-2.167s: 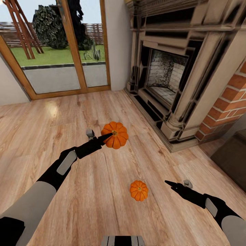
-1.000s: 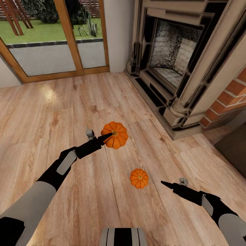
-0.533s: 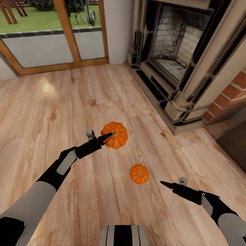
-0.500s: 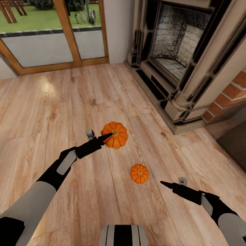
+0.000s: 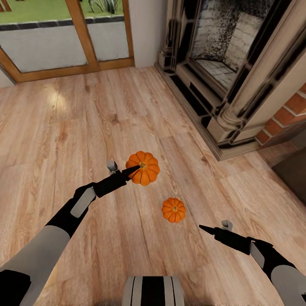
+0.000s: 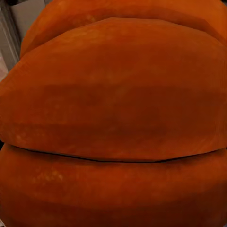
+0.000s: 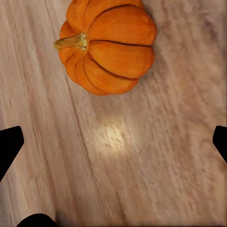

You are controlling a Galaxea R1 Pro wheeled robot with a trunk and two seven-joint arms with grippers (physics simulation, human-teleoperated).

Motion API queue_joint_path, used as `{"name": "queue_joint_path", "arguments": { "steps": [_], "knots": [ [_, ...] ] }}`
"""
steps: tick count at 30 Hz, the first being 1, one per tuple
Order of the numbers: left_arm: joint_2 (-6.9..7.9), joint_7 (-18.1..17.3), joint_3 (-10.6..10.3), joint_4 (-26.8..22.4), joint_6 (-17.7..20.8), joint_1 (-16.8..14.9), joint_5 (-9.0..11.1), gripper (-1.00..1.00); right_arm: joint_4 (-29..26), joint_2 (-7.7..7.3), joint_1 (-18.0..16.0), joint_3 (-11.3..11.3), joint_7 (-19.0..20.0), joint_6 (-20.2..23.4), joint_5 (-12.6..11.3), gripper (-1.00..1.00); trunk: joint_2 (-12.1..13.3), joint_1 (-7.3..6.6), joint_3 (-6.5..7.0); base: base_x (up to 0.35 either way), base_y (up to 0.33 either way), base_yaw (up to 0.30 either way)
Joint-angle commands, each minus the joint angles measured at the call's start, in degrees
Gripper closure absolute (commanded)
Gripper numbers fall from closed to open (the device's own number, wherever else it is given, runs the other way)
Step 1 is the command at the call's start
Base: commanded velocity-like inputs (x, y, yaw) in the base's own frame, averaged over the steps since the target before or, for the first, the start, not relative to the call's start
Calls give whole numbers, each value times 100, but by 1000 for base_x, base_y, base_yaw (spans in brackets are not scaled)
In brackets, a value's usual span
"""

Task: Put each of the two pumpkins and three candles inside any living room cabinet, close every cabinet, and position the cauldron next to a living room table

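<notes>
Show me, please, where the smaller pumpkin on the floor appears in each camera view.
Head view: smaller pumpkin on the wood floor, ahead of the right pincer.
Left wrist view: orange ribs close up; I cannot tell which pumpkin.
Right wrist view: near the upper edge, stem sideways.
Shared landmark: the plank floor.

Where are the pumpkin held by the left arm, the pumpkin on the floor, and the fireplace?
held pumpkin (image 5: 144,168), head view, on its orange top beside the stem.
floor pumpkin (image 5: 173,210), head view, on its ribbed top.
fireplace (image 5: 231,121), head view, on the base of its front column.
</notes>
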Motion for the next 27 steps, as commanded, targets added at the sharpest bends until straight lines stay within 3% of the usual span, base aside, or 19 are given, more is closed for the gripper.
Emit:
{"name": "queue_joint_path", "arguments": {
  "steps": [1,11,18,27],
  "knots": [
    [0,-3,1,-2,9,0,15,100,2,0,0,-3,0,0,-1,-100,-2,2,-23,0,0,0],
    [-28,17,-4,11,-1,0,8,100,-11,160,0,-15,-42,-18,-3,-100,-15,28,-244,0,0,0],
    [-133,39,-8,90,-21,0,0,100,-510,215,0,-15,-100,0,6,-100,-24,46,-399,0,0,0],
    [-142,8,9,409,-42,6,16,100,-560,219,0,-13,-275,10,0,-100,-24,46,-399,26,0,0]
  ]
}}
